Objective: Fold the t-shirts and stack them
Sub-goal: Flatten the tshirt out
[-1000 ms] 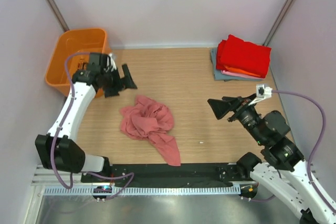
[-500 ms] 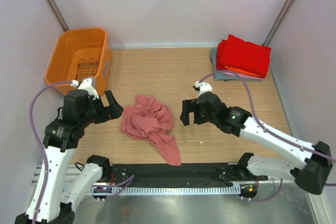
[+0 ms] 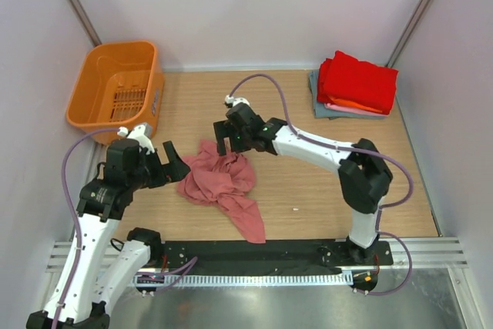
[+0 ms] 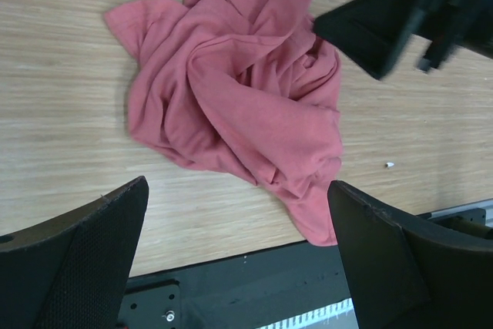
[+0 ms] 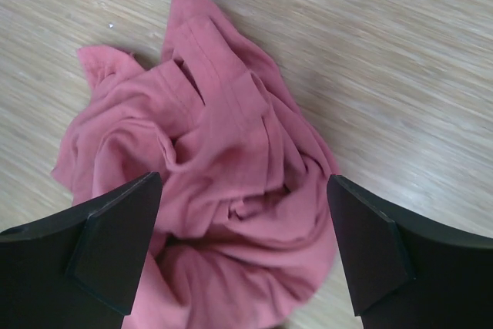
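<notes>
Salmon-pink shirt (image 3: 219, 186) lies crumpled in a twisted heap at lower centre of the top view. Left gripper (image 3: 173, 164) beside it and right gripper (image 3: 229, 146) over its upper edge are both spread wide. Folded stack (image 3: 354, 84) sits upper right.

The red t-shirt (image 3: 358, 81) hides most of the folded stack (image 3: 337, 106) beneath it.

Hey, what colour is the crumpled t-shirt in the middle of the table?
The t-shirt is plain salmon pink, clearest in the right wrist view.
</notes>
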You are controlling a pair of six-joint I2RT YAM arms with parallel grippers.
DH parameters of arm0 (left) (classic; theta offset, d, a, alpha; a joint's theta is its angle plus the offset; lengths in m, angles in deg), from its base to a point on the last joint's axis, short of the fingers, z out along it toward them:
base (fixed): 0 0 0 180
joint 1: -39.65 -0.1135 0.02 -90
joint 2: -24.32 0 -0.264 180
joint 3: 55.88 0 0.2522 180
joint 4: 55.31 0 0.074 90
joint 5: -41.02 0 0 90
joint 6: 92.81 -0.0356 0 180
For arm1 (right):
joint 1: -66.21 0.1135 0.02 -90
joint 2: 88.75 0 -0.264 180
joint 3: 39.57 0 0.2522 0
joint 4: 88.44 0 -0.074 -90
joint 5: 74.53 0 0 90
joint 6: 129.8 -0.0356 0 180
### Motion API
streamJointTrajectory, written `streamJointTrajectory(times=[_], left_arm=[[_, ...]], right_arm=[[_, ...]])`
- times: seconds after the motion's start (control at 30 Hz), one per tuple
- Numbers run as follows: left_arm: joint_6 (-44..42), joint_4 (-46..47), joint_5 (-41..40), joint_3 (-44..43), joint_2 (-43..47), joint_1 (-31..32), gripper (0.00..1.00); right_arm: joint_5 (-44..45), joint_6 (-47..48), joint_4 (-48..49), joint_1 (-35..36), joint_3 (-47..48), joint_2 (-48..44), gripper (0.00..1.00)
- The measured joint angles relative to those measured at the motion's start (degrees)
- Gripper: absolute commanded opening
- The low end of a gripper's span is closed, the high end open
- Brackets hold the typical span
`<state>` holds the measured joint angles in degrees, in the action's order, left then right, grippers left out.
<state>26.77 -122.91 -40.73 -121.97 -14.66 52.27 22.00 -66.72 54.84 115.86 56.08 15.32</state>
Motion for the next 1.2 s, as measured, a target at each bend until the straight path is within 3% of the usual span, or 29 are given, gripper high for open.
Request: streamJointTrajectory(times=[0.17,0.33,0.43,0.67,0.77,0.83,0.97,1.2], left_arm=[[0.0,0.9,0.7,0.0,0.4,0.0,1.00],[0.0,1.0,0.9,0.0,0.7,0.0,1.00],[0.0,1.3,1.0,0.0,0.7,0.0,1.00],[0.2,1.4,1.0,0.1,0.7,0.0,1.00],[0.2,1.4,1.0,0.1,0.7,0.0,0.98],[0.3,1.4,1.0,0.1,0.7,0.0,0.85],[0.5,1.5,0.9,0.2,0.3,0.3,0.84],[3.5,1.4,-2.1,-0.1,-3.8,9.0,0.82]], right_arm=[[-2.0,-0.4,0.3,0.0,5.0,7.7,0.86],[-3.3,-0.6,1.0,0.0,7.7,11.5,0.73],[-3.7,-0.5,1.3,-0.2,8.8,12.3,0.57],[-5.2,-0.5,2.1,-1.4,10.4,13.5,0.01],[-6.2,-0.4,2.2,-2.3,10.4,13.5,0.02],[-6.7,-0.3,2.2,-3.0,10.4,13.5,0.01],[-6.5,-0.2,1.8,-5.9,9.7,12.7,0.02],[0.5,-3.2,-2.3,-22.8,-2.0,-2.2,0.01]])
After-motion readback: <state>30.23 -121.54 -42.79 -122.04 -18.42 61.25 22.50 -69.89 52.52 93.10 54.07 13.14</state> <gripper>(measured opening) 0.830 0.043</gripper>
